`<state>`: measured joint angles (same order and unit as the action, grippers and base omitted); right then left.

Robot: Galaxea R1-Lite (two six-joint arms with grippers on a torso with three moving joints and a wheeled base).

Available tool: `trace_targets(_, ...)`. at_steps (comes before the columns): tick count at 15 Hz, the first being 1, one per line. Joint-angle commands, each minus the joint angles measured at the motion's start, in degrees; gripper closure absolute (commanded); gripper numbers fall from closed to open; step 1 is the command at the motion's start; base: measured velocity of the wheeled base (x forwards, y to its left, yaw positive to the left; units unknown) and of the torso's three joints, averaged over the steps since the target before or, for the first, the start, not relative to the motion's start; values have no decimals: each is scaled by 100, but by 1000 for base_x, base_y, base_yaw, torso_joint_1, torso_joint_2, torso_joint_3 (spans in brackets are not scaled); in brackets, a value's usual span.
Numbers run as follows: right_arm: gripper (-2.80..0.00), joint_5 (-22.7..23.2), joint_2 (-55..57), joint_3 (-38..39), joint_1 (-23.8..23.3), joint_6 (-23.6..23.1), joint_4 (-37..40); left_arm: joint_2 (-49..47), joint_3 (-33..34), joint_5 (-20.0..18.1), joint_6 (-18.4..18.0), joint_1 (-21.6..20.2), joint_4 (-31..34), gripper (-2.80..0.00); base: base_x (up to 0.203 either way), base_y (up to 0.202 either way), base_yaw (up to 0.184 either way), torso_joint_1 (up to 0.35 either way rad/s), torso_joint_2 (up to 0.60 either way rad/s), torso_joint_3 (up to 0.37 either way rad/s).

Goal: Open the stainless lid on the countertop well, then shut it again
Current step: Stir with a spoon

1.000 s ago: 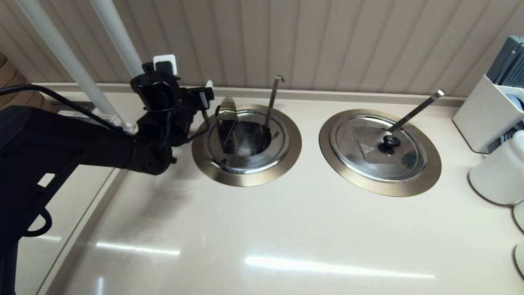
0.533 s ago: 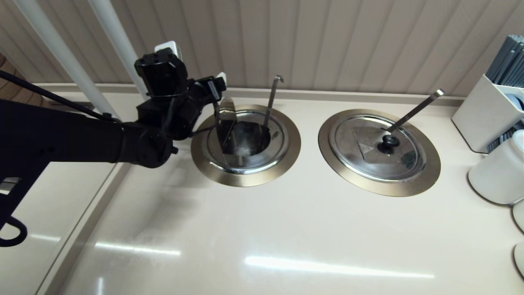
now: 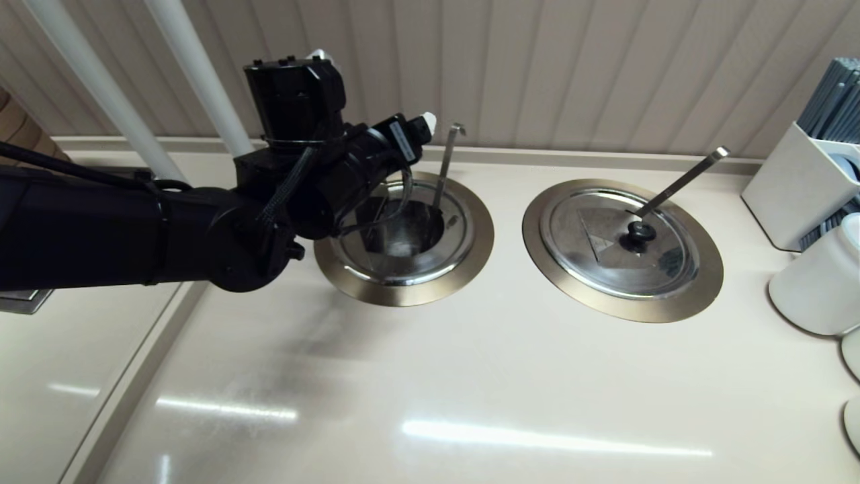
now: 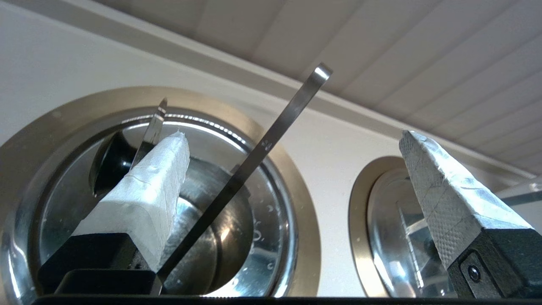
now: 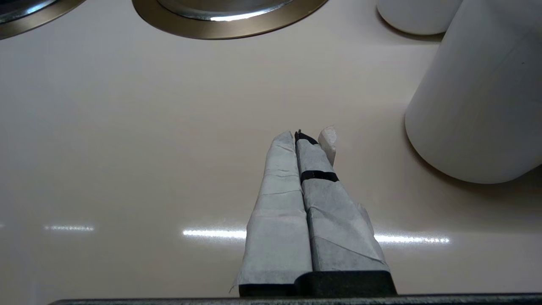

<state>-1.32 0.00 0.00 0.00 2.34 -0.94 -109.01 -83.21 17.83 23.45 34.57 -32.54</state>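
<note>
Left end effector hovers released over the well, its stainless lid propped upright inside, awaiting regrasp.

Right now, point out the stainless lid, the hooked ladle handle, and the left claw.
stainless lid (image 4: 153, 123), left wrist view, on its raised steel edge.
hooked ladle handle (image 4: 271, 137), left wrist view, mid-shaft.
left claw (image 4: 292, 140), left wrist view, midway between its open fingertips.
</note>
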Motion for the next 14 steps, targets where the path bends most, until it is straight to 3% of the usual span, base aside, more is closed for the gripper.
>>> trace_targets(1,0,0,0,26,0,3,-3,-89,33,-15,-5,33,60,-280,0,0,0,0,0,0)
trace_targets(3,0,0,0,26,0,3,-3,-134,27,-69,-69,32,291,-280,0,0,0,0,0,0)
trace_targets(5,0,0,0,26,0,3,-3,-267,21,-46,-446,-40,294,-280,0,0,0,0,0,0)
trace_targets(12,0,6,0,26,0,3,-3,-382,-64,-8,-628,-298,306,-280,0,0,0,0,0,0)
trace_targets(14,0,0,0,26,0,3,-3,-467,-203,341,-829,-358,308,-280,0,0,0,0,0,0)
